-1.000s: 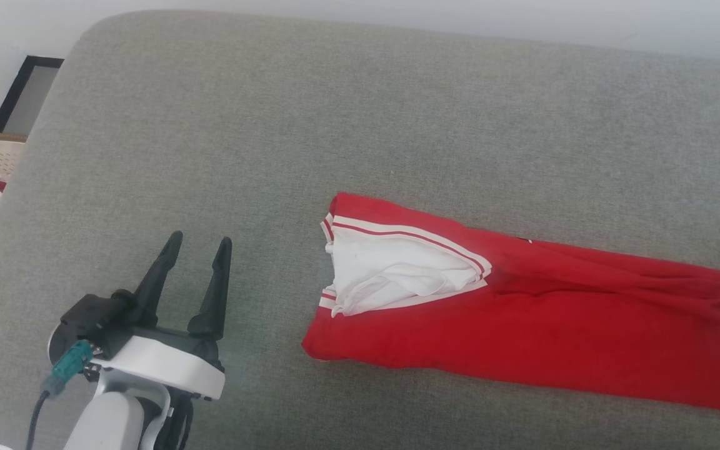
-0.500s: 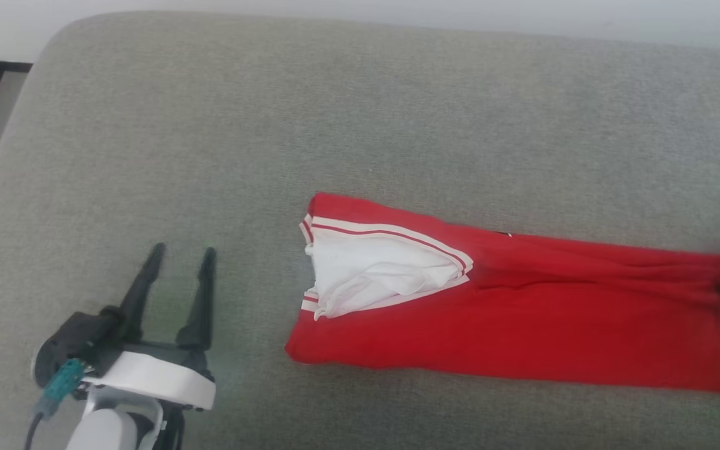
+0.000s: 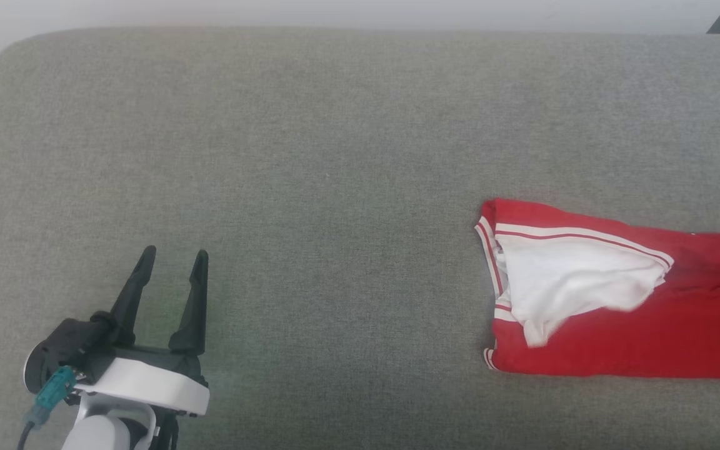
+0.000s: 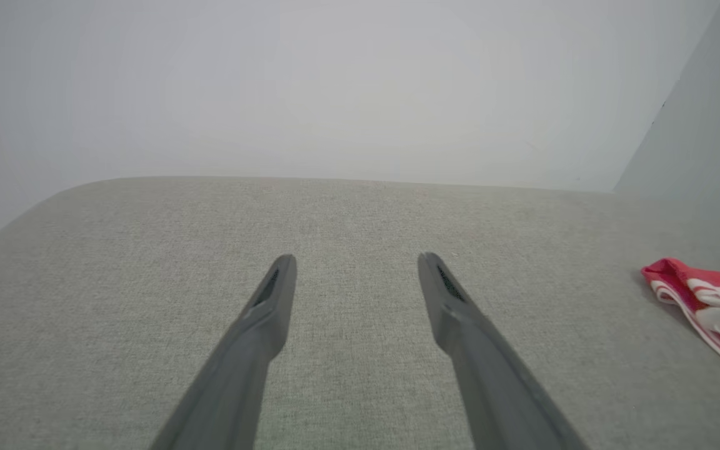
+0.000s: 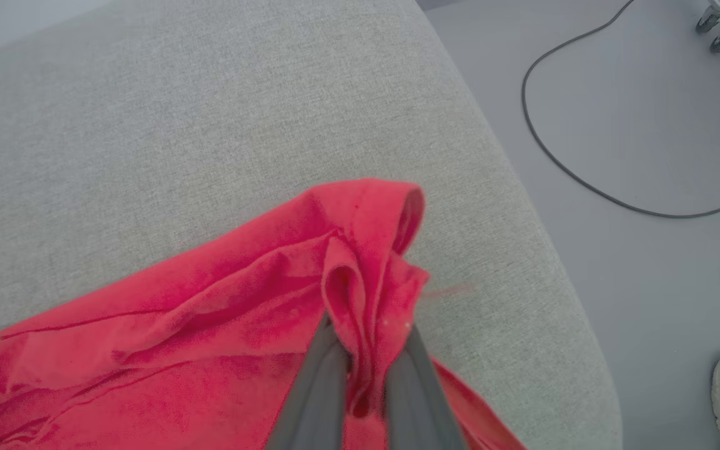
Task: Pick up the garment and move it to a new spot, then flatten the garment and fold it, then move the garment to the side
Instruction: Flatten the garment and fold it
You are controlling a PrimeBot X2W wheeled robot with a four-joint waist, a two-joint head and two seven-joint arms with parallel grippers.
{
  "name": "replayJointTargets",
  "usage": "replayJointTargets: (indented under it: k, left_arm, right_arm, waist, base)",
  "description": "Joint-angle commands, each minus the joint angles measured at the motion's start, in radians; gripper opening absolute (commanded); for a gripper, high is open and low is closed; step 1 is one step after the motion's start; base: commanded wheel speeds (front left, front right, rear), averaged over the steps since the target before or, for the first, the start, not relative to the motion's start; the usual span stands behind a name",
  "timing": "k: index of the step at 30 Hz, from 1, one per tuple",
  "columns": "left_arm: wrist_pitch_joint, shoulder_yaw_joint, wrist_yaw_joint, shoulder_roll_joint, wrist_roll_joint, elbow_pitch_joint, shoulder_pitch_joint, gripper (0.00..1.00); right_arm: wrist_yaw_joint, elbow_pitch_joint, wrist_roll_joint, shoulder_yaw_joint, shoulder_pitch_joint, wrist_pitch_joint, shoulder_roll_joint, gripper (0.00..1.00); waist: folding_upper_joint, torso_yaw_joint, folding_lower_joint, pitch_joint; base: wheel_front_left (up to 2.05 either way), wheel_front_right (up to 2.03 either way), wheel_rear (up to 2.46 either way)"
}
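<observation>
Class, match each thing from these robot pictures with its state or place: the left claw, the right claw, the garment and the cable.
Things:
1. left claw
2. right claw
3. garment
4. cable

States or places:
A. lies in a curve on the floor
B. open, holding nothing
C. shut, pinching a bunch of red cloth
D. lies stretched long on the grey cushion, a white sleeve on top

Pairs: 1-B; 2-C; 3-D; 4-A
</observation>
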Motion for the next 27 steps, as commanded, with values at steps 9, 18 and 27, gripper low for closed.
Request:
replayJointTargets:
  k: [9, 18, 27]
  left_arm:
    - [-0.004, -0.008, -0.001, -0.011, 0.004, 0.014, 0.030, 1.00]
    - [-0.004, -0.030, -0.001, -0.042, -0.006, 0.024, 0.048, 1.00]
    - [-0.004, -0.066, -0.001, -0.058, -0.020, 0.037, -0.003, 1.00]
  right_arm:
    - [0.000, -0.176, 0.123, 0.196, 0.044, 0.062, 0.079, 0.00]
    - [0.000, -0.498, 0.219, 0.488, 0.046, 0.182, 0.156, 0.00]
    - [0.000, -0.450, 0.189, 0.678, -0.045, 0.212, 0.197, 0.00]
  waist:
    - [-0.0001, -0.006, 0.0000, -0.041]
    - [-0.0001, 0.021, 0.0000, -0.059]
    - [-0.0001, 0.088, 0.0000, -0.034]
  base:
    - [0.00, 0.00, 0.00]
    - [0.00, 0.00, 0.00]
    - [0.00, 0.00, 0.00]
